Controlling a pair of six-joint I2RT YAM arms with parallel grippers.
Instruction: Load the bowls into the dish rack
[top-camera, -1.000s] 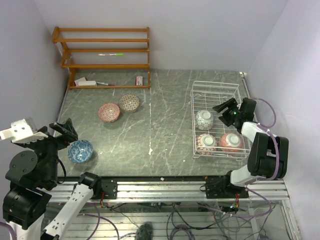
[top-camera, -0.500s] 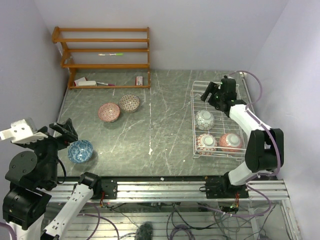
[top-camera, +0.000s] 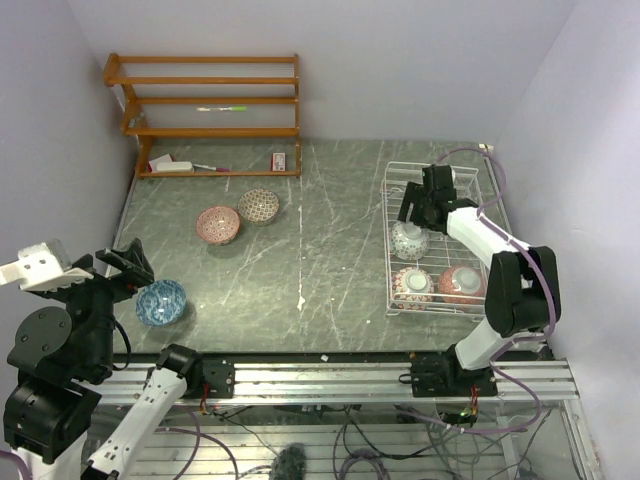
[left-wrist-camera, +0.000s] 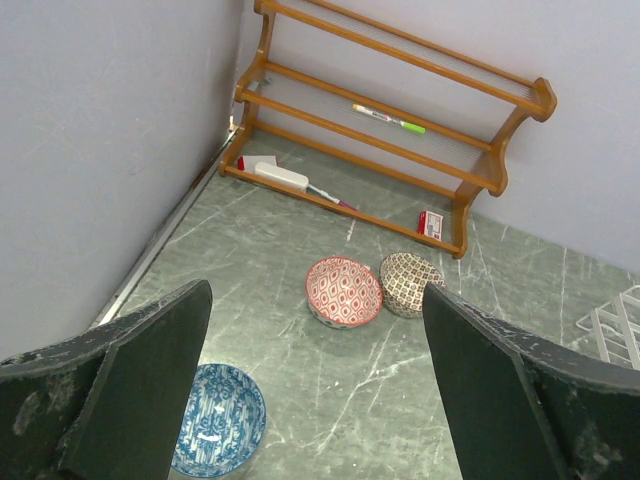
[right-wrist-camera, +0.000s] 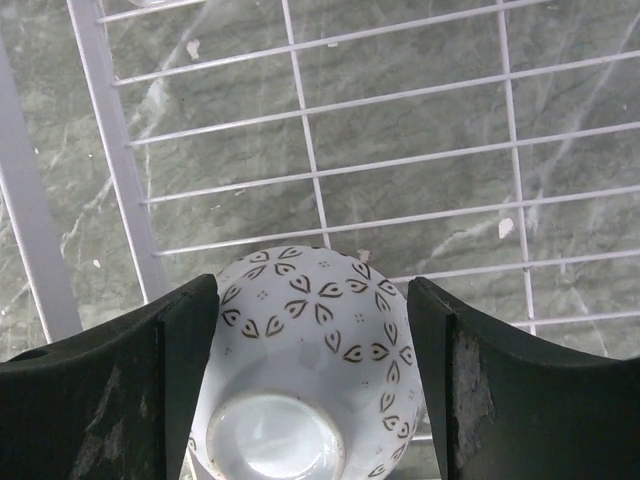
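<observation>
My right arm (top-camera: 478, 232) has swung in from the dish rack's (top-camera: 432, 166) right side. Its jaws now stand open over an upturned bowl (right-wrist-camera: 300, 400) inside the rack. Three bowls sit well left of the rack, the blue bowl (top-camera: 160, 301) below my open, empty left jaws. They look like glazed ceramic: rigid, slick and chippable, so I'd pinch the rim.

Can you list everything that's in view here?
Small round ceramic bowls, upside down: three, pale patterned outsides, inside the rack.
Same bowls, upright: three, red-pink, brown and blue insides, on the grey table's left.
White wire dish rack: one, white, table's right.
Wooden shelf unit: one, orange-brown, far left corner.
Marker pen: one, white and green, on a shelf.
Small box: one, red and white, bottom shelf.
Left gripper: black, open, near the blue bowl.
Right gripper: black, open, over an upturned bowl.
</observation>
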